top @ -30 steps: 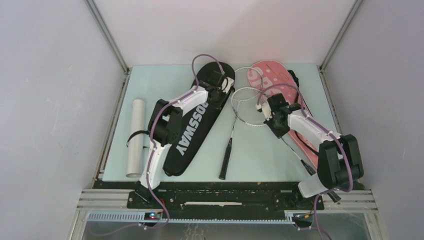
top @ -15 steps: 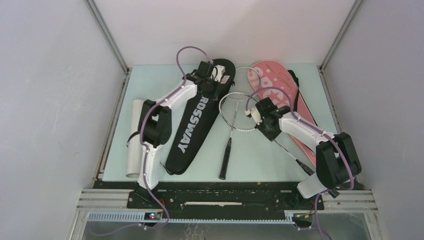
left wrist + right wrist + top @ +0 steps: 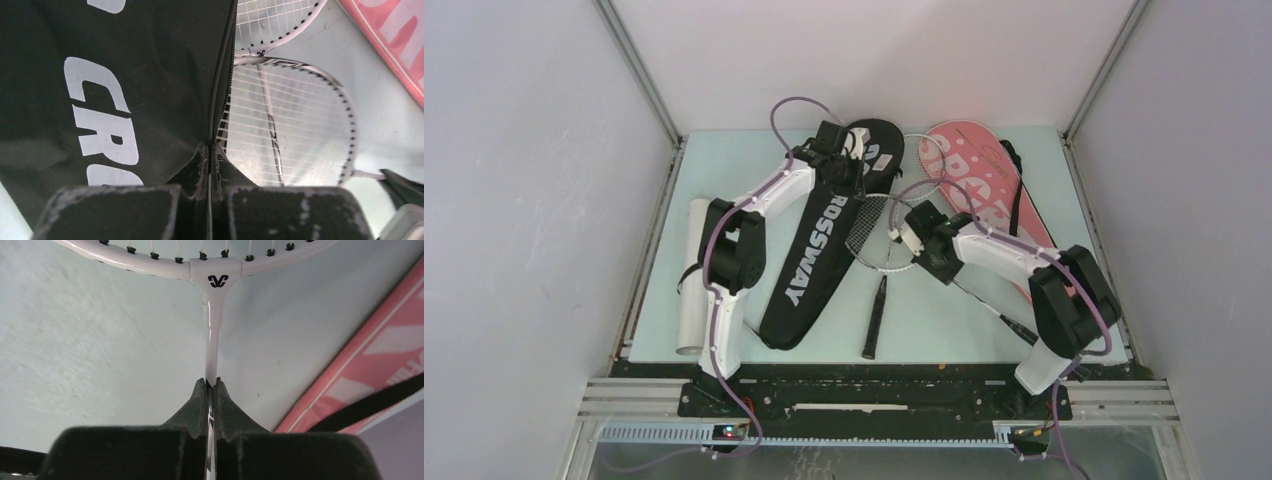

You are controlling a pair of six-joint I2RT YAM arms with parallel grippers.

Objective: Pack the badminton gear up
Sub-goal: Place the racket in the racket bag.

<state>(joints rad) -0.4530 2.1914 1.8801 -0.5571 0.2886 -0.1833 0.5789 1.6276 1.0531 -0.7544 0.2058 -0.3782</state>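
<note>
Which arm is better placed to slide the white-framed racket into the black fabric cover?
Right. The right gripper clamps the white-framed racket; the left gripper pinches the black fabric cover.

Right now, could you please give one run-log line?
left end effector shut on black cover | right end effector shut on white racket

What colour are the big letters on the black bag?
White. The letters on the black racket cover show best in the top external view.
</note>
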